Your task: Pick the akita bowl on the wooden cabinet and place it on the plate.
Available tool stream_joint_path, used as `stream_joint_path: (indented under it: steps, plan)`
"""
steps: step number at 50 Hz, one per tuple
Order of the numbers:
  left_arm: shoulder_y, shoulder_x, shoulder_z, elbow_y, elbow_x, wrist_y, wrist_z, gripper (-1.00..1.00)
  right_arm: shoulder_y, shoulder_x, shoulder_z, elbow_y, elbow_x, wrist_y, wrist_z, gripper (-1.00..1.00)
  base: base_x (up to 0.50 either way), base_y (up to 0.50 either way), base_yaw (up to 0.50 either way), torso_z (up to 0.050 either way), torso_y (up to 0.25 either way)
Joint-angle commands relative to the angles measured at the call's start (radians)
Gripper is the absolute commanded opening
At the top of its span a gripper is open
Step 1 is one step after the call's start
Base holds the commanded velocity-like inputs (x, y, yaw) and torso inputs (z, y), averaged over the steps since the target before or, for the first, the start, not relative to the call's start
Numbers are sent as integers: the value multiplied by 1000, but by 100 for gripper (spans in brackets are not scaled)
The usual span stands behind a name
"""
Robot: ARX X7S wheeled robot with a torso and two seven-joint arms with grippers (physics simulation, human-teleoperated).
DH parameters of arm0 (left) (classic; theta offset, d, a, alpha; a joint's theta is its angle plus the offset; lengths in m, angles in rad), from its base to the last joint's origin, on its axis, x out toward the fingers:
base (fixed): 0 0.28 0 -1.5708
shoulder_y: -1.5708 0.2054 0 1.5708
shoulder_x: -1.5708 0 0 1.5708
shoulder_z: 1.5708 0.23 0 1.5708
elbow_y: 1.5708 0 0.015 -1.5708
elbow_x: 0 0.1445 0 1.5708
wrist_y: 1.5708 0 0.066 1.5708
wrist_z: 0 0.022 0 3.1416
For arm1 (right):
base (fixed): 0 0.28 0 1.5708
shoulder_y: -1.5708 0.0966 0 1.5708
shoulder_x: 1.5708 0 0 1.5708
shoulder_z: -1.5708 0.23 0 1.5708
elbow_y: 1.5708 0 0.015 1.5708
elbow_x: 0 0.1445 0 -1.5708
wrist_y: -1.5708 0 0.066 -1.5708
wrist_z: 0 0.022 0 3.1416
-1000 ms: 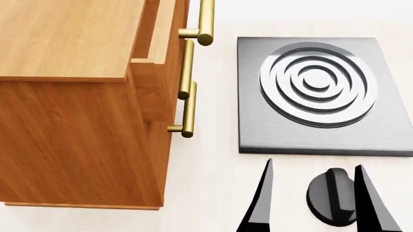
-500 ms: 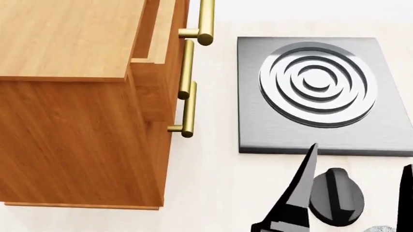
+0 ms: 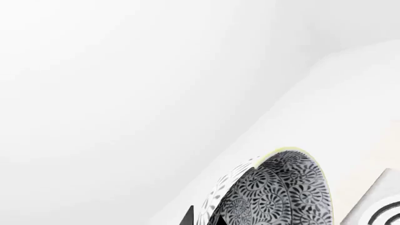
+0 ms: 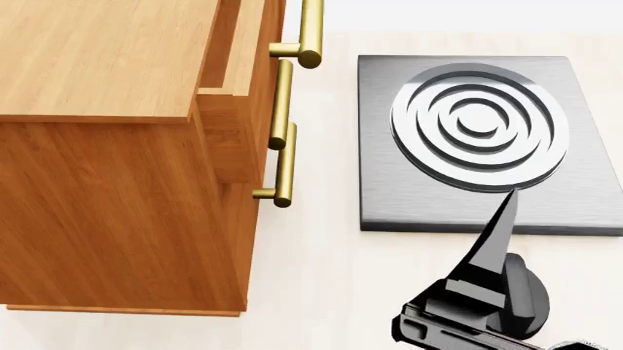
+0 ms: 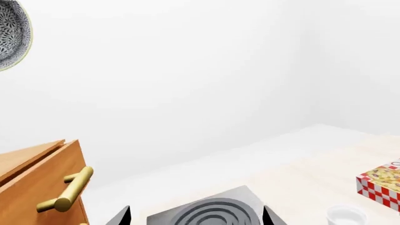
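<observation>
I am holding the akita bowl (image 3: 275, 194).
My left gripper (image 3: 203, 218) is pinching its rim (right gripper (image 5: 195, 216) is spread wide).

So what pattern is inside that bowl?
Black-and-white swirly fan shapes fill the bowl; the left wrist view shows it best.

Wooden cabinet (image 4: 107, 146) showing orange-brown grain, its bar handles (image 4: 283, 164) gleaming brass. Stove plate (image 4: 467, 142) appearing dark grey, with lighter grey concentric rings. Knob (image 4: 516, 295) and gripper finger (image 4: 492, 240) rendering black. Akita bowl (image 3: 275, 197) displaying white with dense black scroll-like speckle and a pale yellow rim. Box (image 5: 381, 185) showing red-and-white checks. Cup (image 5: 345, 216) appearing plain white.
</observation>
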Motion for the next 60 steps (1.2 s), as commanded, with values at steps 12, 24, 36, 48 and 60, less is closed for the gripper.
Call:
stream_joint_path:
  steps: [12,24,36,48,60]
  plan:
    - [13,-48,-58,208,-64,-74,-86,-100,340,144,-104,11,311,57,141,100,0,0,0,0,0]
    - [47,-68,-77,294,-90,-67,-109,-100,428,178,-76,38,380,66,161,100,0,0,0,0,0]
    - [102,-92,-83,356,-101,-49,-129,-100,558,162,-102,72,427,117,160,100,0,0,0,0,0]
    - [158,-80,-88,338,-89,3,-131,-100,593,142,-120,86,438,121,122,100,0,0,0,0,2]
    - [216,-77,-79,321,-71,48,-122,-100,641,107,-149,130,453,131,64,100,0,0,0,0,0]
